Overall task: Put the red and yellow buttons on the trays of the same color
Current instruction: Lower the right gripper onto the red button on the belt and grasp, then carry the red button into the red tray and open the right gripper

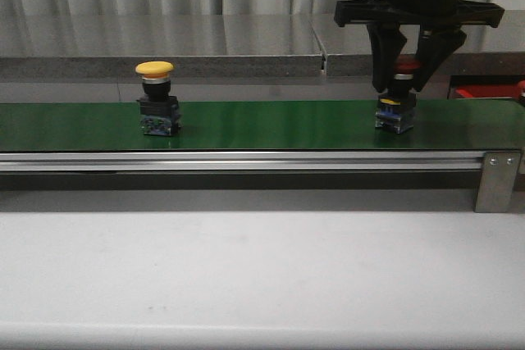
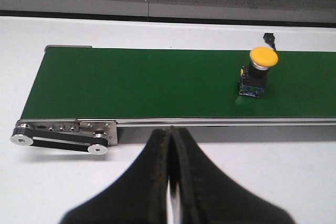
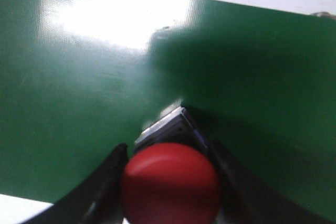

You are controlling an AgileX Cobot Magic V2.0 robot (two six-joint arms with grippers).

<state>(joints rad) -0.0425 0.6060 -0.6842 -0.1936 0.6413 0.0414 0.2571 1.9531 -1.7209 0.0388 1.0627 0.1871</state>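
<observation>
The red button (image 1: 398, 108) stands upright on the green belt (image 1: 271, 125) at its right end. My right gripper (image 1: 400, 88) comes down from above, its fingers (image 3: 107, 177) pressed to both sides of the red cap (image 3: 170, 182). The yellow button (image 1: 156, 96) stands free on the left part of the belt and also shows in the left wrist view (image 2: 259, 72). My left gripper (image 2: 170, 132) hangs shut and empty over the white table, short of the belt's near rail. A red shape (image 1: 486, 93) behind the belt's right end may be the red tray. The yellow tray is out of view.
The belt has a silver rail (image 1: 246, 161) along its near side, with a bracket (image 1: 497, 179) at the right end and pulleys (image 2: 60, 140) at the other. White table (image 1: 246, 276) lies in front. A stone counter (image 1: 164, 38) runs behind.
</observation>
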